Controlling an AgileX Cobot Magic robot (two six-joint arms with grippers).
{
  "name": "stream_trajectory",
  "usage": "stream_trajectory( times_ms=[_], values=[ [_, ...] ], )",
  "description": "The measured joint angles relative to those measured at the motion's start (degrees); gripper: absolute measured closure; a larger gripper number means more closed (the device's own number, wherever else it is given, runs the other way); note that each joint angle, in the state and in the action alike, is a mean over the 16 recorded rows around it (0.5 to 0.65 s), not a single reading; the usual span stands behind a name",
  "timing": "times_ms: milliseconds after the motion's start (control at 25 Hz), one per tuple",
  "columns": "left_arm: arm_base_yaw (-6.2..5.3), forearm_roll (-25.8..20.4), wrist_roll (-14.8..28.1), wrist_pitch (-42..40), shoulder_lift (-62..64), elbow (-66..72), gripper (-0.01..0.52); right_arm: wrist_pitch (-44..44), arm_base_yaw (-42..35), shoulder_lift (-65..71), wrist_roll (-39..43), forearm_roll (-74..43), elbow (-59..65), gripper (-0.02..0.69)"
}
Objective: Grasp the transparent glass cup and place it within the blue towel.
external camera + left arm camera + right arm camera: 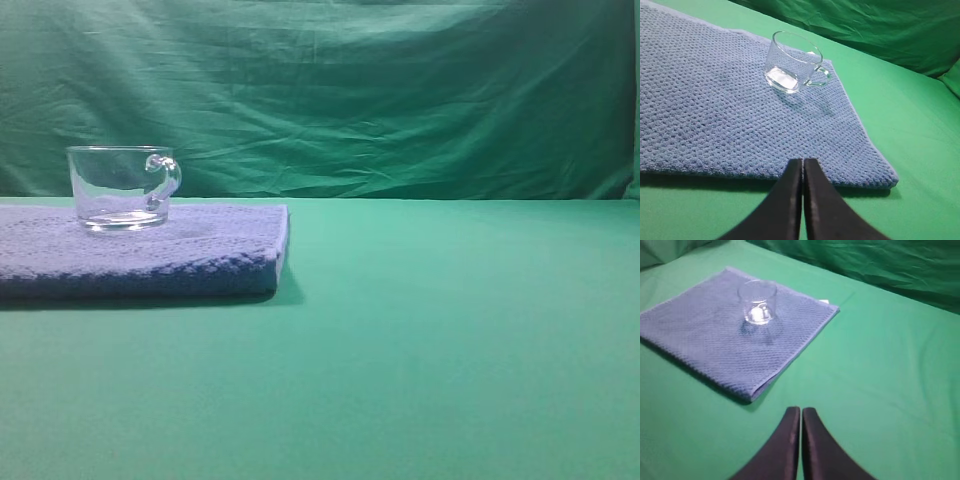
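Note:
The transparent glass cup (123, 187) stands upright on the blue towel (150, 260) at the left, its small handle to the right. It also shows in the left wrist view (791, 62) near the towel's (715, 110) far edge, and in the right wrist view (758, 301) on the towel (715, 335). My left gripper (803, 161) is shut and empty, over the towel's near edge, well back from the cup. My right gripper (801, 410) is shut and empty, over bare green cloth, just off the towel's near right corner. Neither gripper shows in the exterior high view.
A green cloth covers the table (450, 340) and hangs as a wrinkled backdrop (400, 90) behind it. The towel's right edge (283, 245) stands raised above the cloth.

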Motion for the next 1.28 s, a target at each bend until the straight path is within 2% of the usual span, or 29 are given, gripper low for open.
stream_trajectory(
  times_ms=[240, 480, 760, 1280],
  values=[
    [0.0, 0.0, 0.0, 0.0, 0.0, 0.0, 0.514, -5.6, -9.1, -8.8, 0.1, -0.1, 10.8, 0.665],
    [0.0, 0.0, 0.0, 0.0, 0.0, 0.0, 0.514, -8.9, -14.2, -14.1, 0.1, -0.4, 18.7, 0.665],
    [0.0, 0.0, 0.0, 0.0, 0.0, 0.0, 0.514, -8.9, -16.8, -15.6, 0.2, -1.1, 22.7, 0.665],
    [0.0, 0.0, -0.1, 0.0, 0.0, 0.0, 0.514, -5.8, -17.9, -15.6, 0.4, -1.7, 22.9, 0.665]
  ],
)
